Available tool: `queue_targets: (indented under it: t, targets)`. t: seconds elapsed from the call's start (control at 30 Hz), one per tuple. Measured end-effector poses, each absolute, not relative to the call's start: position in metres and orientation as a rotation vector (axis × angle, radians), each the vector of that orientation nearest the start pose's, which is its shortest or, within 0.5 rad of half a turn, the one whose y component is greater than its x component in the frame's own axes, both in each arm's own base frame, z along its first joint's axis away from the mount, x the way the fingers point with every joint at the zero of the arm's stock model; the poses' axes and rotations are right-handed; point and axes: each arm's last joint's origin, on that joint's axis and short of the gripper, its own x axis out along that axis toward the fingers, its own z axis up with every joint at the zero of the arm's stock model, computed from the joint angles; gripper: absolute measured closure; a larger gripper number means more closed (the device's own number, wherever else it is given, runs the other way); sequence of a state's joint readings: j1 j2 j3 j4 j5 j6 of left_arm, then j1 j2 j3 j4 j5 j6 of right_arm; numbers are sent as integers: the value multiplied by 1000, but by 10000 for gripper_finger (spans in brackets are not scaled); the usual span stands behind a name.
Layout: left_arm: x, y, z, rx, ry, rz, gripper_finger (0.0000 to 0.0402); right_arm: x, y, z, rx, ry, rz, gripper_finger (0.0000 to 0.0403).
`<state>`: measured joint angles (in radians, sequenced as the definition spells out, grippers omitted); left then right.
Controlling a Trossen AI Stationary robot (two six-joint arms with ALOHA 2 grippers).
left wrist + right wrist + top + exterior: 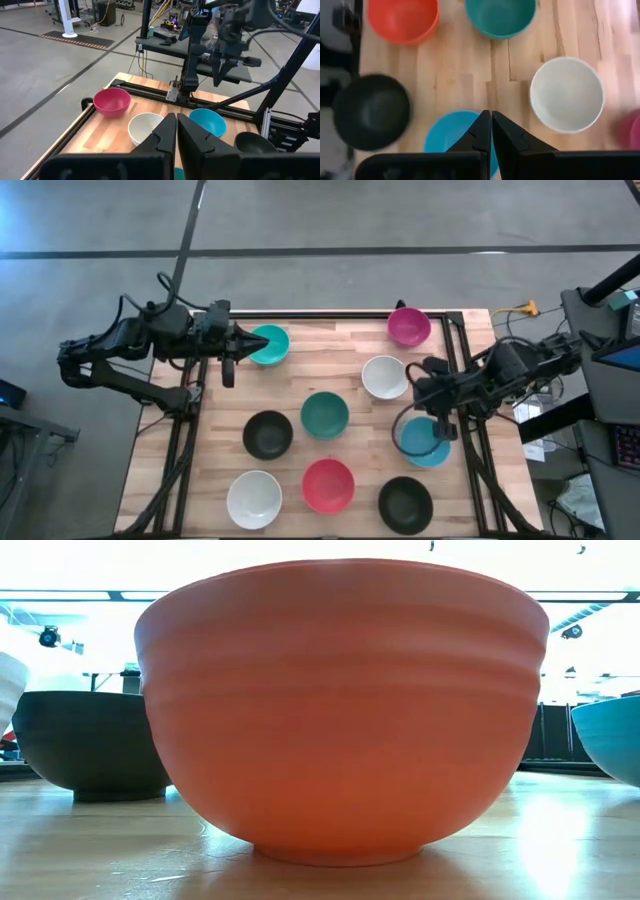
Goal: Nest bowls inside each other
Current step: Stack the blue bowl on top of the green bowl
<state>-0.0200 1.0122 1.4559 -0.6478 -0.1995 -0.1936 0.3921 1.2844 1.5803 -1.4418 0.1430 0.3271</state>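
Nine small round bowls sit separately on the wooden table (340, 370), none nested in another: a magenta bowl (409, 326) at the far edge with a white bowl (384, 376) just nearer, a teal bowl (268, 344) at the far left, a second teal bowl (324, 414) in the middle beside a black bowl (267, 434), and along the near edge a second white bowl (253, 498), a red bowl (328, 485) and a second black bowl (405, 504). The blue bowl (426, 442) lies at the right side. The right gripper (443, 424) hangs over the blue bowl's rim, its fingers pressed together with nothing between them. The left gripper (229, 370) hovers just beside the far-left teal bowl, fingers likewise closed on nothing. In the low view the red bowl fills nearly the whole picture, hiding most of the table behind it; only a white bowl, a black bowl and the blue one peek out at its sides
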Motion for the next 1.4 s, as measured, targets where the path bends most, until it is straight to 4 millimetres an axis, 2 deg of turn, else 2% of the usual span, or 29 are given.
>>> queue_targets:
  t: [0.23, 0.43, 0.57, 0.73, 0.9, 1.1, 1.23, 1.4]
  targets:
    - [170, 2, 467, -171, 186, 194, 402, 194, 93, 384, -270, 1235, 408, 394]
    - [170, 2, 467, -177, 186, 189, 402, 201, 108, 375, -299, 1284, 480, 394]
    - [170, 2, 467, -178, 187, 188, 402, 205, 111, 370, -137, 1341, 348, 394]
    - [171, 2, 466, -178, 190, 188, 402, 210, 106, 361, 315, 1494, -58, 394]
    - [172, 2, 465, -173, 194, 187, 402, 208, 114, 360, 522, 1513, -168, 394]
    - [179, 2, 462, -169, 217, 189, 402, 212, 119, 360, 609, 1460, -181, 383]
    - [187, 2, 458, -166, 239, 190, 402, 213, 120, 358, 632, 1459, -210, 343]
    - [195, 1, 450, -160, 305, 196, 402, 213, 118, 352, 643, 1429, -334, 288]
